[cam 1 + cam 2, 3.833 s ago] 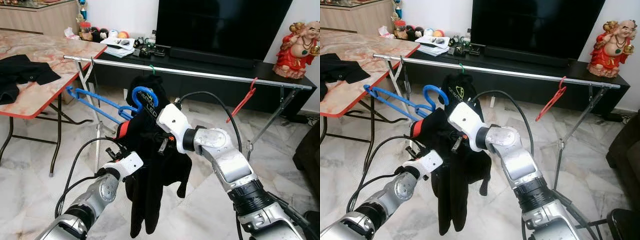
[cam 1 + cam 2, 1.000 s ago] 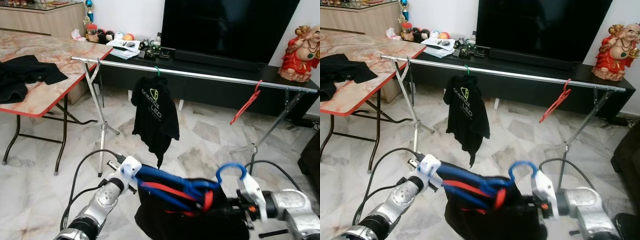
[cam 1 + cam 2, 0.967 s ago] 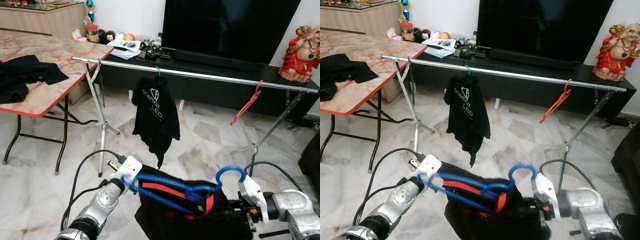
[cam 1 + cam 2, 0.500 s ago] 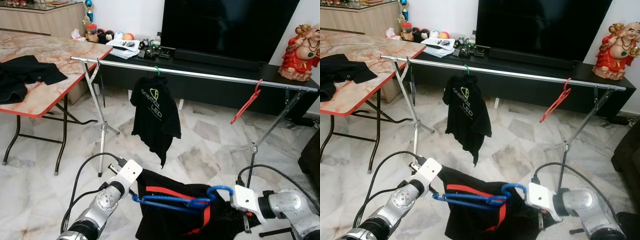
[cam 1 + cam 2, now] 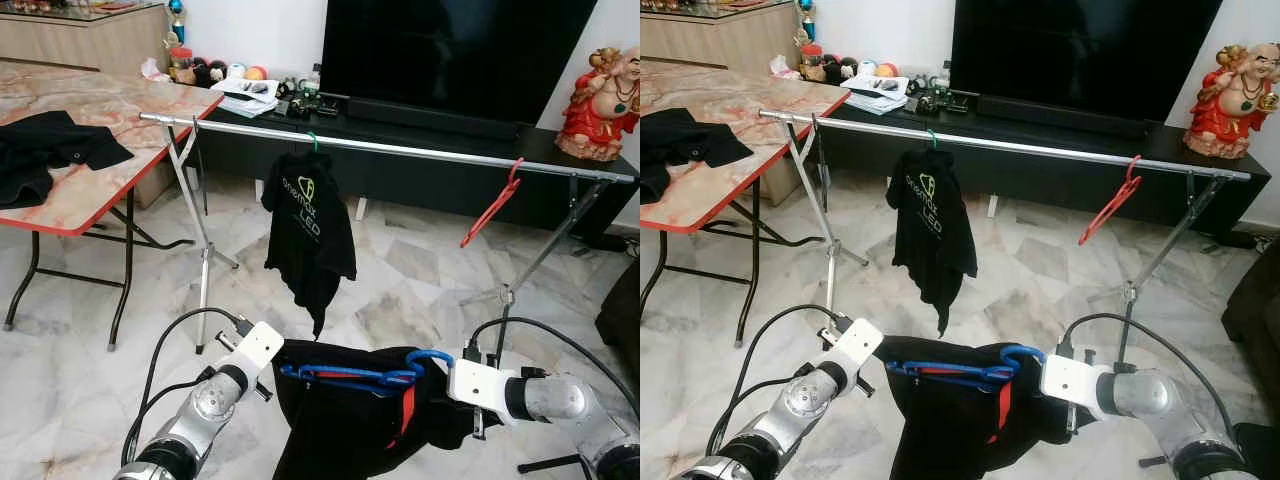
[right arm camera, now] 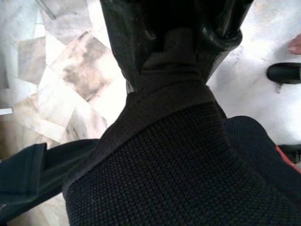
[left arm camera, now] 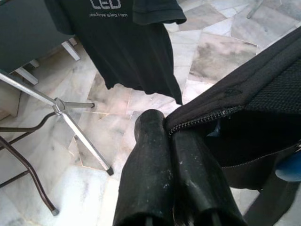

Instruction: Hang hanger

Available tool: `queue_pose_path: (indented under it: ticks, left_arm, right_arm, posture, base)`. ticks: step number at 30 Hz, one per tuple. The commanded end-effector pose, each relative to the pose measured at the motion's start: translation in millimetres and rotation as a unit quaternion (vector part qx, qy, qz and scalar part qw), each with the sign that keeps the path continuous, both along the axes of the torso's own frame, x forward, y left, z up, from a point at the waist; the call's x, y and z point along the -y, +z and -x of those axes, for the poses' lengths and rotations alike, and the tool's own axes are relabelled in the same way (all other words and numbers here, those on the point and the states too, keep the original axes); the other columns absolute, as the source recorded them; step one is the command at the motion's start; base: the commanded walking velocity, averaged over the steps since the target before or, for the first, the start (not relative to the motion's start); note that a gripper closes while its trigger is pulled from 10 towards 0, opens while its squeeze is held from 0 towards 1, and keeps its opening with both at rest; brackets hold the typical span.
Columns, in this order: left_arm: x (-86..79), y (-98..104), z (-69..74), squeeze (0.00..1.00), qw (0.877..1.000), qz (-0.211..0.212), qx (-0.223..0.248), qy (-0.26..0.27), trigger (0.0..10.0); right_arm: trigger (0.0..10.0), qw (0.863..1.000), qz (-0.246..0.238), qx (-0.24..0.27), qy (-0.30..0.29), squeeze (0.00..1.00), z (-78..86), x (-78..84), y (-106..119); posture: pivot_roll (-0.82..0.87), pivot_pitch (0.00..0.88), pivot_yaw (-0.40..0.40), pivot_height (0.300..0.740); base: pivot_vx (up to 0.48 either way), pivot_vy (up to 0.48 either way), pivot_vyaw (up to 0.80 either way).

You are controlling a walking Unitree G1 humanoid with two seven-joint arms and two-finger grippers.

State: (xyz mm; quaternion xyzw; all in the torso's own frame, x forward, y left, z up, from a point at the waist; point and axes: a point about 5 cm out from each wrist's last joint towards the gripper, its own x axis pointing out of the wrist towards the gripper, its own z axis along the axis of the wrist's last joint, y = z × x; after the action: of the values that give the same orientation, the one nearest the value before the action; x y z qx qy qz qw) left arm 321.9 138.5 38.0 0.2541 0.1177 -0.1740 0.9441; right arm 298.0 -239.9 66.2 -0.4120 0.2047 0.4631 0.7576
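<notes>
Left eye view showed both grippers stretching a black garment (image 5: 350,420) on a blue hanger (image 5: 350,376). Left gripper (image 7: 170,128) pinched its zippered edge; right gripper (image 6: 175,33) clamped its knit fabric below the rail (image 5: 400,150).

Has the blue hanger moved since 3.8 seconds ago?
Yes. The blue hanger has come down, from level with the rail's black T-shirt to well below its hem.

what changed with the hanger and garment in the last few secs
Both grippers, left and right, brought the blue hanger and black garment down from near the rail and laid the hanger flat. Both keep pinching the fabric. The hung t-shirt and red hanger stayed.
</notes>
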Motion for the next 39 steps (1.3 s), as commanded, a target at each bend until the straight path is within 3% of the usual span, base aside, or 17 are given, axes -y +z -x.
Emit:
queue_pose_path:
  ticks: [1,5,7,18,20,21,23,28,31,35,39]
  left_arm:
    - [-24.1,-3.3,0.7,0.00,0.999,-0.013,-0.015,0.044,0.0]
    - [-23.4,-3.2,0.6,0.00,0.999,-0.012,-0.019,0.038,0.0]
    - [-22.7,-1.4,-0.5,0.00,0.999,-0.011,-0.018,0.033,0.0]
    - [-20.4,5.4,-3.7,0.00,1.000,-0.006,-0.020,-0.003,0.0]
    - [-18.5,3.9,-1.9,0.00,0.999,-0.007,-0.030,-0.023,0.0]
    - [-18.5,3.9,-1.9,0.00,0.999,-0.007,-0.030,-0.023,0.0]
    - [-17.8,1.3,0.3,0.00,0.999,-0.015,-0.037,-0.034,0.0]
    - [-16.1,-4.7,4.6,0.00,0.998,-0.016,-0.054,-0.041,0.0]
    - [-15.7,-4.5,4.7,0.00,0.997,-0.018,-0.056,-0.046,0.0]
    - [-17.9,-4.6,4.9,0.00,0.997,-0.029,-0.055,-0.049,0.0]
    - [-21.0,-4.5,4.2,0.00,0.997,-0.039,-0.049,-0.036,0.0]
  right_arm:
    - [0.0,0.999,0.025,0.001,-0.040,0.00,1.7,21.8,2.3]
    - [0.0,0.997,0.064,0.015,-0.048,0.00,-2.0,24.9,1.7]
    - [0.0,0.992,0.128,-0.009,-0.019,0.00,5.1,30.3,-7.3]
    - [0.0,0.987,0.138,0.020,-0.075,0.00,-0.9,32.6,-10.2]
    - [0.0,0.990,0.094,0.032,-0.105,0.00,-6.3,27.9,-6.5]
    - [0.0,0.990,0.094,0.032,-0.105,0.00,-6.3,27.9,-6.5]
    - [0.0,0.990,0.028,0.033,-0.134,0.00,-12.1,21.4,-1.0]
    - [0.0,0.985,-0.033,0.019,-0.168,0.00,-15.7,15.7,0.1]
    - [0.0,0.987,-0.018,0.020,-0.162,0.00,-15.0,15.4,-1.7]
    - [0.0,0.985,-0.078,-0.052,-0.143,0.00,-8.0,6.1,-7.9]
    - [0.0,0.988,-0.096,-0.087,-0.084,0.00,-0.4,-1.6,-9.0]
  posture:
    - [0.09,0.025,-0.065,0.740]
    - [0.08,0.025,-0.065,0.740]
    - [0.08,0.025,-0.067,0.740]
    - [0.09,0.025,-0.067,0.740]
    - [0.09,0.026,-0.067,0.740]
    - [0.09,0.026,-0.067,0.740]
    - [0.09,0.025,-0.067,0.740]
    - [0.09,0.021,-0.068,0.740]
    - [0.09,0.021,-0.068,0.740]
    - [0.09,0.021,-0.069,0.740]
    - [0.09,0.017,-0.072,0.740]
  base:
    - [0.000,0.000,0.00]
    - [0.000,0.000,0.00]
    - [0.000,0.000,0.00]
    - [0.000,0.000,0.00]
    - [0.000,0.000,0.00]
    - [0.000,0.000,0.00]
    - [0.000,0.000,0.00]
    - [0.000,0.000,0.00]
    - [0.000,0.000,0.00]
    - [0.000,0.000,0.00]
    - [0.000,0.000,0.00]
